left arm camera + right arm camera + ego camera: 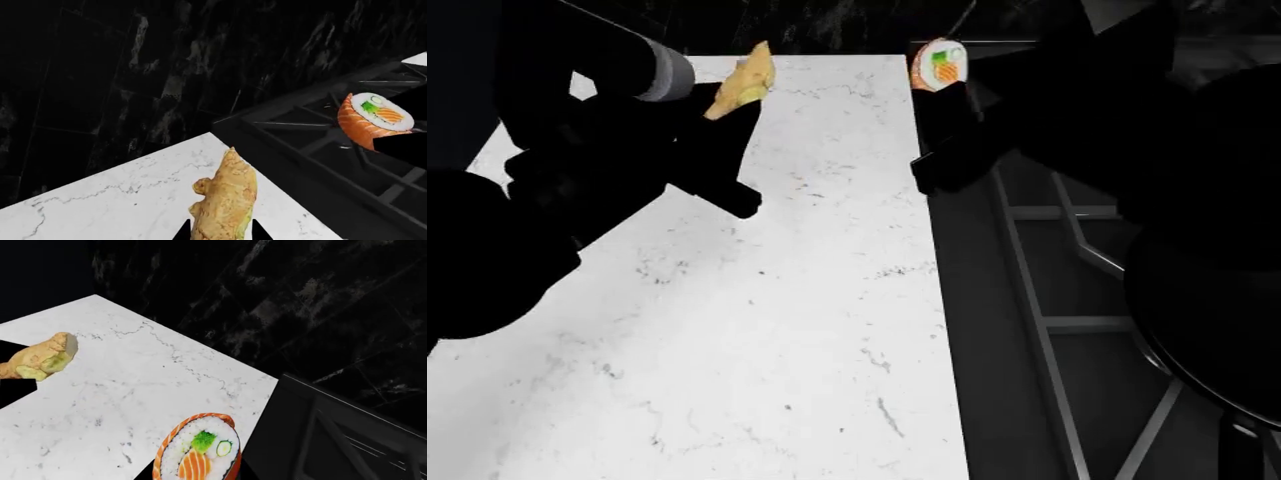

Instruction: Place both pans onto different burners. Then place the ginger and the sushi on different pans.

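Ginger [223, 202] clamped in left gripper [220, 231], sushi [197, 449] in right gripper [941, 85]; both lifted, next carry to separate pans [1214, 320].

Sharp sim renders, no blur, bright white counter [814, 330], arms & backdrop near-black
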Robot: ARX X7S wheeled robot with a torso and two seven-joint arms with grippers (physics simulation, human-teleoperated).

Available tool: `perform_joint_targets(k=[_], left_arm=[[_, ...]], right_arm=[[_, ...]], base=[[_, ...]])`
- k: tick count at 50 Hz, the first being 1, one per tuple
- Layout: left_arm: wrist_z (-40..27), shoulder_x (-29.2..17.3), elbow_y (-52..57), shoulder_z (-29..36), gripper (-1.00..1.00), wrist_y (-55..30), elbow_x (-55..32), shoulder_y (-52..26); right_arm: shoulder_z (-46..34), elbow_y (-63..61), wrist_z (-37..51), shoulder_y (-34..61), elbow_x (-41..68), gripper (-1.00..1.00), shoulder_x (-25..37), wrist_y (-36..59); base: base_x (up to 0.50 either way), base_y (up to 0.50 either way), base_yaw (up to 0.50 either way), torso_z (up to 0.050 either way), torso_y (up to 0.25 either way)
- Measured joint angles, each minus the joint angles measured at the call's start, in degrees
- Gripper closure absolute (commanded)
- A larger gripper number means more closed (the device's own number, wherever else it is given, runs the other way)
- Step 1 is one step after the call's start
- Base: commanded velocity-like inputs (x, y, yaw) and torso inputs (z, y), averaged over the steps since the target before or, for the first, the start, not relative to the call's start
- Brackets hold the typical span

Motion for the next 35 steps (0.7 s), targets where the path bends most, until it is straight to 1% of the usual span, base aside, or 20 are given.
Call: perform_joint_targets(k=[6,15,24,31,35], left_arm=[[-2.40,-1.25,3.03,-2.84,1.00,0.64,-3.57,1.04],[-3.07,-2.49,5.34,-5.04,1.00,2.36,-5.05,4.21],[-1.86,-2.92,6.06,-5.56,1.00,3.69,-4.25,6.25],[-1.72,-2.21,5.25,-5.30,1.00,3.60,-4.06,5.46],[-1.90,-1.95,5.12,-5.22,1.00,3.16,-4.14,4.32]], right_arm=[[1.12,-4.25,3.25,0.97,2.58,1.00,2.14,0.47],[1.78,-8.34,6.34,4.14,4.31,1.00,3.93,3.53],[2.06,-11.92,7.64,7.68,3.98,1.00,4.66,7.22],[2.07,-13.35,8.56,8.52,3.93,1.00,6.33,8.66],[2.16,-13.29,8.68,7.95,3.58,1.00,7.29,8.33]], base=[[0.00,0.00,0.00,0.000,0.000],[0.00,0.00,0.00,0.000,0.000],[0.00,0.00,0.00,0.000,0.000],[0.00,0.00,0.00,0.000,0.000],[-0.37,0.01,-0.01,0.000,0.000]])
